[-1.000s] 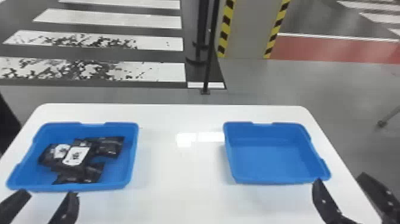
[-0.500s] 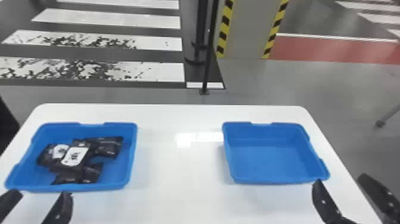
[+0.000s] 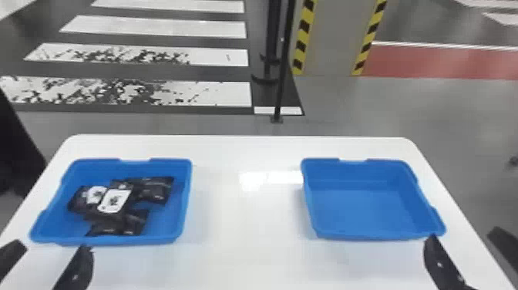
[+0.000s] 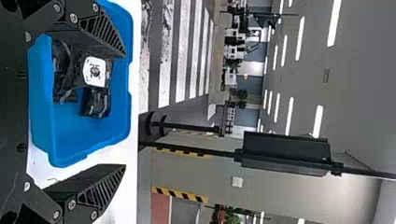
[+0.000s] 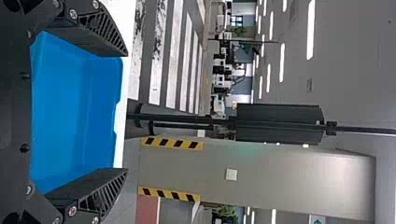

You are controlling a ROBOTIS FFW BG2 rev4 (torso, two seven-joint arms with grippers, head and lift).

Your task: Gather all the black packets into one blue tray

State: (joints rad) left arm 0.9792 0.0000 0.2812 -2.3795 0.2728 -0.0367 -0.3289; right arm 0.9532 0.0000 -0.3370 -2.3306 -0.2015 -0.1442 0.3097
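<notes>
My left gripper [image 3: 54, 252] is at the near left edge of the left blue tray [image 3: 187, 200], its two fingers wide apart with nothing between them. Several black packets [image 3: 154, 189] lie heaped in that tray, two showing white labels. The right blue tray [image 3: 358, 208] holds nothing. My right gripper [image 3: 464, 243] stands open by that tray's near right corner. In the left wrist view, the left gripper [image 4: 125, 112] is open, with the packets [image 4: 95, 100] beyond it. In the right wrist view, the right gripper [image 5: 127, 112] is open over the tray [image 5: 74, 112].
Both trays rest on a white table [image 3: 246, 239] with rounded far corners, a bare stretch between them. Past the far edge stand a thin black pole [image 3: 283, 69] and a grey pillar [image 3: 335, 38] with yellow-black stripes. A dark object [image 3: 19, 154] stands at the table's left.
My left gripper has shifted a little to the left and stays open. The right gripper, the trays and the packets look unmoved.
</notes>
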